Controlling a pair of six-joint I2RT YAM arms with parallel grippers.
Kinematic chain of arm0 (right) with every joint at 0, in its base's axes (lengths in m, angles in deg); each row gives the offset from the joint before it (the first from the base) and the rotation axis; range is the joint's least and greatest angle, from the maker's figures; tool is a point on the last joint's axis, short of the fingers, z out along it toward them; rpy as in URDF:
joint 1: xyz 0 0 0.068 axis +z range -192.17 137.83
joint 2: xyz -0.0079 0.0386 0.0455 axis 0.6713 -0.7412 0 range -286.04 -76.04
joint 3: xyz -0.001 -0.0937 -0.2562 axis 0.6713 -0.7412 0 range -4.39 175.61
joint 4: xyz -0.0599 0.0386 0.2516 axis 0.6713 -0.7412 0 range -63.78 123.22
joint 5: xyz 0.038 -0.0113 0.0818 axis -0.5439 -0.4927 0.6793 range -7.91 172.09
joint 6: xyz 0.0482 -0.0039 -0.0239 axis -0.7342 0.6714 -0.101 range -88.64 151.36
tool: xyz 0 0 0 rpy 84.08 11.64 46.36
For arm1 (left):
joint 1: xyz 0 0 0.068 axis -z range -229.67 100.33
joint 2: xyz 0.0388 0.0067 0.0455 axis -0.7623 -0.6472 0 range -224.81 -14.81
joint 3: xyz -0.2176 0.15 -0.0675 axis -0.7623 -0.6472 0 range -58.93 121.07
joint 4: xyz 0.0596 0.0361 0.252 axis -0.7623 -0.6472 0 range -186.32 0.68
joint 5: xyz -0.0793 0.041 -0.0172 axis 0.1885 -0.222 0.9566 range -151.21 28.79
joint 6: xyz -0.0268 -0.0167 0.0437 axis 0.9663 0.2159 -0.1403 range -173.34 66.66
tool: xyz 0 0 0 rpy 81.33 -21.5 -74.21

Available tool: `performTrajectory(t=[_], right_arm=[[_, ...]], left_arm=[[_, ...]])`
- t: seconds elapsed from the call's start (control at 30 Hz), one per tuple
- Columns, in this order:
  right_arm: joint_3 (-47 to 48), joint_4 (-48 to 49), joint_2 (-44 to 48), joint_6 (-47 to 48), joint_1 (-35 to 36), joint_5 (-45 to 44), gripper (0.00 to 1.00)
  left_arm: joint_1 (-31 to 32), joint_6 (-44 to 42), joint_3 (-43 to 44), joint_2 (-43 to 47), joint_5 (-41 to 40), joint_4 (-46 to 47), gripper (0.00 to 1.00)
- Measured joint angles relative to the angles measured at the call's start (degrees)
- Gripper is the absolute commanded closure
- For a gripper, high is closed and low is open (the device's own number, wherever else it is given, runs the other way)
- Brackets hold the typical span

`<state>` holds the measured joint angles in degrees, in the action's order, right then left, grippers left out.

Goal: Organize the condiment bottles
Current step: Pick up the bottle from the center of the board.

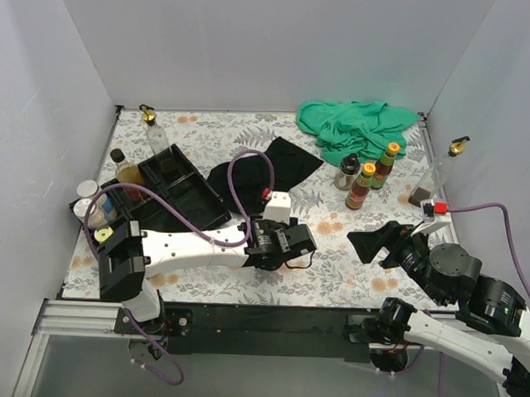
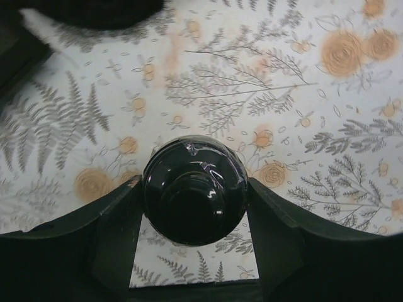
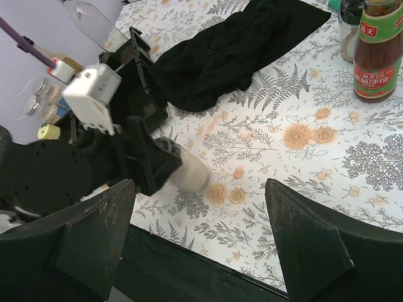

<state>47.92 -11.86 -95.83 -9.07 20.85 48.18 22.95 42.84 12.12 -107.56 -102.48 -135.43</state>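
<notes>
Because the black-capped bottle [image 2: 194, 189] looks glossy, rigid and probably slippery, we judge a hold around its body safest; at lower centre of the left wrist view, the left gripper [image 2: 192, 217] clamps it. Only the right wrist view shows its pale base, between the right gripper's [image 3: 201, 242] wide-apart fingers.

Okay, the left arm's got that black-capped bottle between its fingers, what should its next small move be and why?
Probably lift it straight up a little. The left gripper has its jaws pressed against both sides of the black-capped bottle, whose base appears to rest on the floral table. Raising it first should let it clear the surface before carrying it toward the black tray.
</notes>
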Motion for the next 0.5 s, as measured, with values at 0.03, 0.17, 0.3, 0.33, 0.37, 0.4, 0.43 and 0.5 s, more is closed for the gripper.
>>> performTrajectory(t=[0.03, 0.17, 0.3, 0.33, 0.37, 0.4, 0.43, 0.5], right_arm=[[0.0, 0.0, -0.26, -0.02, 0.0, 0.0, 0.08], [-0.02, 0.0, -1.33, -0.11, 0.0, 0.24, 0.08], [-0.04, 0.0, -1.42, -0.15, 0.0, 0.66, 0.08], [-0.04, 0.0, -1.42, -0.15, 0.0, 0.7, 0.08], [-0.04, 0.0, -1.42, -0.15, 0.0, 0.7, 0.08], [-0.04, 0.0, -1.38, -0.15, 0.0, 0.72, 0.08], [-0.04, 0.0, -1.29, -0.17, 0.0, 0.79, 0.08], [-0.04, 0.0, -1.03, -0.17, 0.0, 0.81, 0.08]], left_arm=[[-0.17, 2.6, 1.22, 0.57, -0.66, -3.72, 1.0], [-3.04, 11.21, 6.01, 3.37, -3.63, -17.62, 1.0], [-8.94, 14.67, 5.35, 9.94, -5.57, -24.55, 1.0], [-11.5, 15.34, 4.39, 12.48, -5.99, -25.55, 1.0], [-13.84, 15.76, 3.41, 15.02, -6.6, -26.45, 1.0], [-15.93, 16.09, 2.64, 17.0, -7.3, -27.32, 1.0], [-17.88, 16.28, 2.01, 19.15, -8.31, -28.35, 1.0], [-20.57, 16.22, 1.51, 22.51, -10.1, -29.92, 1.0]])
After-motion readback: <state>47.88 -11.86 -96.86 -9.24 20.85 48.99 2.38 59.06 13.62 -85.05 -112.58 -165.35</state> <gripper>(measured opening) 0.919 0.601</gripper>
